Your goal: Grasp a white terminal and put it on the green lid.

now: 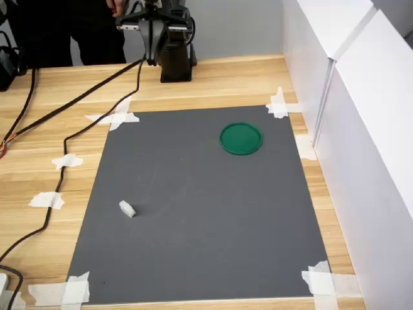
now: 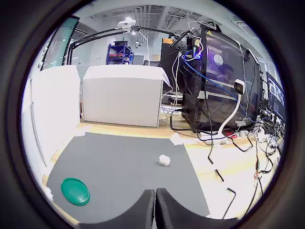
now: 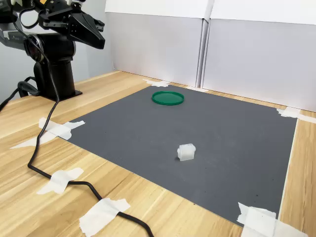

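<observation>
On the grey mat (image 1: 206, 213) taped to the wooden table (image 1: 226, 81), the white terminal (image 1: 127, 208) lay alone toward the first exterior view's lower left, well apart from the green lid (image 1: 241, 139), which sat flat near the mat's far right corner in that view. The second exterior view showed the terminal (image 3: 186, 152) closer and more clearly as a small blocky piece, with the lid (image 3: 168, 98) farther back near the white panels (image 3: 207, 44). The gripper (image 1: 152, 58) hung high above the table's far edge beside the arm's black base (image 1: 176, 61), over bare wood and not over the mat; in the second exterior view it (image 3: 98, 37) pointed forward and downward at the upper left. The wrist view showed the two dark fingers (image 2: 143, 212) pressed together with nothing between them, the terminal (image 2: 164, 160) and lid (image 2: 75, 191) both lying ahead on the mat. That view alone also revealed black equipment racks (image 2: 219, 81) and tangled cables (image 2: 248, 138) beyond the table. A person's hand (image 1: 115, 6) appeared at the first exterior view's top edge.
</observation>
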Controlling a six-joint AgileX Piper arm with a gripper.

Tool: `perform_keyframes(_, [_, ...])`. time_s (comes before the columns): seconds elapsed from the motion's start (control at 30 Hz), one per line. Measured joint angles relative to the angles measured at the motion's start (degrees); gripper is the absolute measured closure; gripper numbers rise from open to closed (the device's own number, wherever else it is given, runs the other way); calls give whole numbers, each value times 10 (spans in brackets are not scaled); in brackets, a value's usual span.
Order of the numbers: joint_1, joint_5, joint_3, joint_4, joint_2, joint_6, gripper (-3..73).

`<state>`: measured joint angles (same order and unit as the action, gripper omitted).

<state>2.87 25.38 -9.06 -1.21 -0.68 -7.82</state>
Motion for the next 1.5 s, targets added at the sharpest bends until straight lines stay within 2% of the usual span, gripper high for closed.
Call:
perform_keyframes(0.93, [0, 0, 0, 0, 0, 0, 711])
perform_keyframes(1.17, [0, -9, 0, -39, 0, 4, 711])
perform_keyframes(1.5, [0, -8, 0, -41, 0, 4, 711])
